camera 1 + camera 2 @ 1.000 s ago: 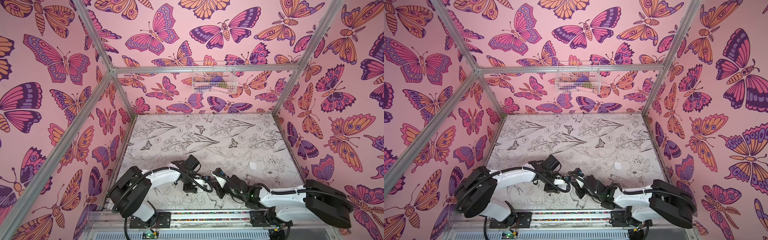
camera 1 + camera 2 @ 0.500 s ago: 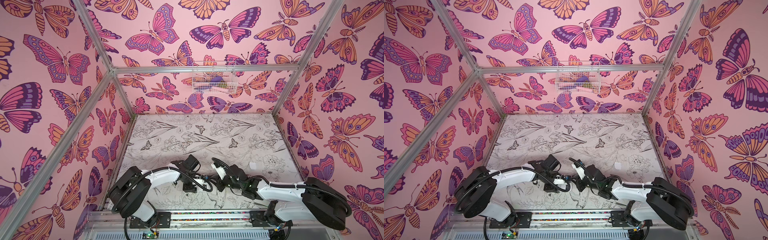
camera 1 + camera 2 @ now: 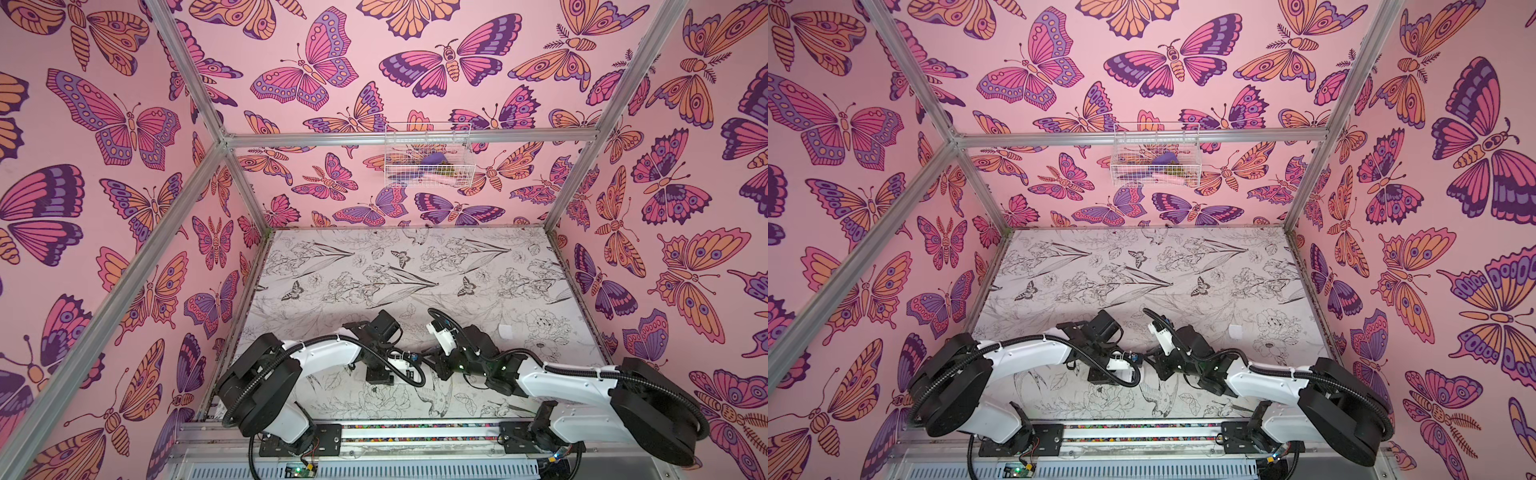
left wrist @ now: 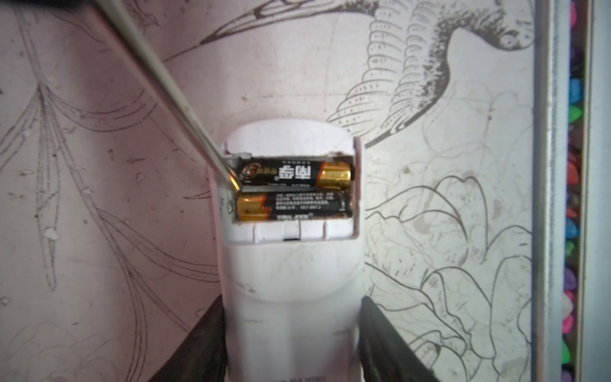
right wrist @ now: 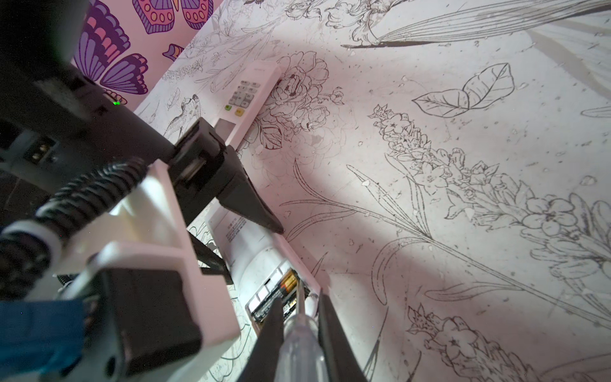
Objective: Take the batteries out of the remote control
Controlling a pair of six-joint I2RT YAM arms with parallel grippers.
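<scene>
One floral tabletop [image 3: 374, 270] carries two white remotes. The spare remote [image 5: 246, 96] lies keys-up nearby. The remote control [image 4: 291, 281] lies back-up with its compartment uncovered, and the left fingers [image 4: 386, 344] are clamped on its two sides. The right fingers [image 5: 334, 337] are closed on the clear handle of a screwdriver [image 5: 297, 350] — shaft slanting down, tip at the compartment's end against one cell. Both batteries [image 4: 294, 172] — black and gold — sit side by side inside that compartment.
</scene>
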